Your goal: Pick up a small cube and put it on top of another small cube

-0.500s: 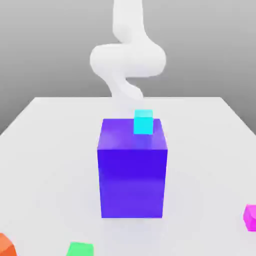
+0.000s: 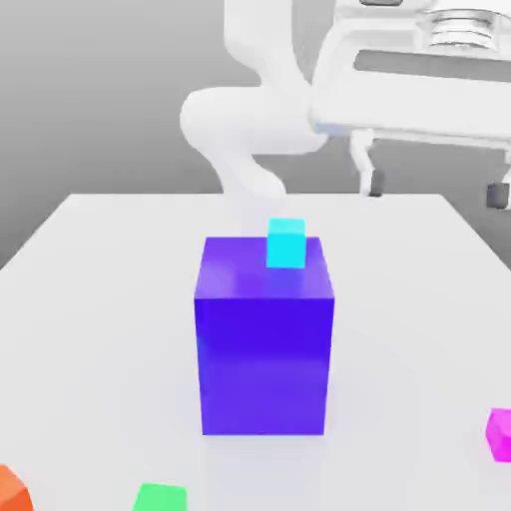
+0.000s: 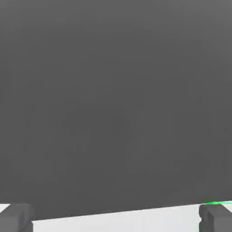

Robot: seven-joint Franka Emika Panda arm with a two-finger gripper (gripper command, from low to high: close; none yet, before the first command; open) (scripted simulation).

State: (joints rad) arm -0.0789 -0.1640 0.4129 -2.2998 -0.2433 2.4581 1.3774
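Waiting at upper right of the exterior view with jaws wide and empty, probably to come down around magenta cube [image 2: 502, 435], lower right. Leaving cyan cube [image 2: 286, 245] resting on purple block [image 2: 263, 364], perhaps as support.

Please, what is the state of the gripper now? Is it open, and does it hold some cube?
Gripper: open, the fingers wide apart with nothing between them; it holds no cube.
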